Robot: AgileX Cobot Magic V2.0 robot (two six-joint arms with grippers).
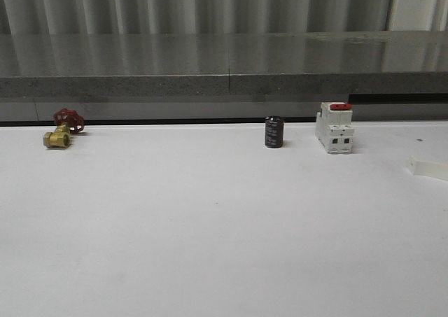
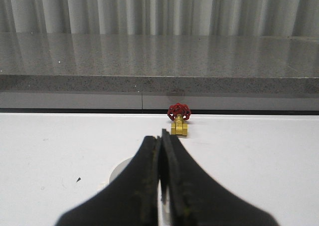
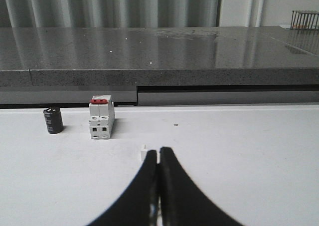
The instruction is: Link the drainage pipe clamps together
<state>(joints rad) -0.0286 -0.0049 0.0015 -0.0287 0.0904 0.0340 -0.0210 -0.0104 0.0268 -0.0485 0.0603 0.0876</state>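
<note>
Honestly, standing here, most of what you see is the big white flat table (image 1: pixel 210 247), with a long grey speckled stone ledge (image 1: pixel 175 65) running behind it.

Next in size is the left arm's black end effector (image 2: pixel 160 137), fingers pressed together and gripping nothing. The right arm's black end effector (image 3: pixel 159 152) is the same, shut and empty. My guess is both are parked low, waiting to start.

Along the back edge sit the spare bits, well apart: a white boxy plastic breaker with a red top (image 1: pixel 334 128), a brass valve with a red handwheel (image 1: pixel 61 129), and a short black cylinder (image 1: pixel 274 132) just beside the breaker. They look pushed back to keep the middle free.

The white plastic half-ring clamps are hard to see. A pale curved edge (image 2: pixel 119 170) peeks out behind the left fingers, and a small white tab (image 3: pixel 143 154) sits just beyond the right ones. I can't tell for sure that these are them.

No bins or trays anywhere.
</note>
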